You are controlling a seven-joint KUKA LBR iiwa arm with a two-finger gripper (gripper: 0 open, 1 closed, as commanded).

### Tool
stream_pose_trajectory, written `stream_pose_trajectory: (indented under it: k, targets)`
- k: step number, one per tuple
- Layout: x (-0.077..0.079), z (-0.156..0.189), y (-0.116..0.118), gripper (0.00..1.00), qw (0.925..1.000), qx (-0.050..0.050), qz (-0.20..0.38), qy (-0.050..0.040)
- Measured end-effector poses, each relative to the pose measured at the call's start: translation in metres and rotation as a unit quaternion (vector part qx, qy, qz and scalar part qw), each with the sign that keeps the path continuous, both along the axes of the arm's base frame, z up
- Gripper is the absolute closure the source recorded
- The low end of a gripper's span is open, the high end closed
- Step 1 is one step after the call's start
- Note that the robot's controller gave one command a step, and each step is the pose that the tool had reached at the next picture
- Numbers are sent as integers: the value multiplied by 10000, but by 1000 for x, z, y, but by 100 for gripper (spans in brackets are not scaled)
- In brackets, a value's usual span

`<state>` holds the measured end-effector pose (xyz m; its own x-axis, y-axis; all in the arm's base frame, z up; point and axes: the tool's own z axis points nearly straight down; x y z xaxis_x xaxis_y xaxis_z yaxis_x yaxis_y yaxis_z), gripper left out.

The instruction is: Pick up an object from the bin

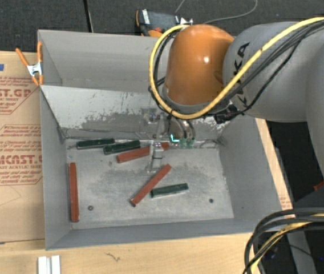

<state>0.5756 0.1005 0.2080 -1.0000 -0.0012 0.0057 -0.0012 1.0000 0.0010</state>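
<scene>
My gripper [157, 156] hangs below the arm's wrist over the middle of the bin floor. Its tip stands just above the upper end of a red stick [149, 185] that lies slantwise. Right of that stick's middle lies a short dark green stick [169, 190]. Another red stick [132, 156] lies just left of the gripper, its right end close to the tip. I see nothing held in the gripper.
Two more dark green sticks [122, 148] [95, 144] lie near the back wall on the left. A long red stick [73, 192] lies along the left wall. The arm's wrist hides the back middle of the bin.
</scene>
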Motion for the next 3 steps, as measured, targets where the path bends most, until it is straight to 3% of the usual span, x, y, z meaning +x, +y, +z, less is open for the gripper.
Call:
stream_pose_trajectory:
  k: [1,2,3]
  targets:
    - [-15,-118,-8,0,10000,-3,-15,8]
    - [-59,-138,-78,0,9792,-4,2027,-10]
    - [-58,-138,-76,100,9791,9,2035,-25]
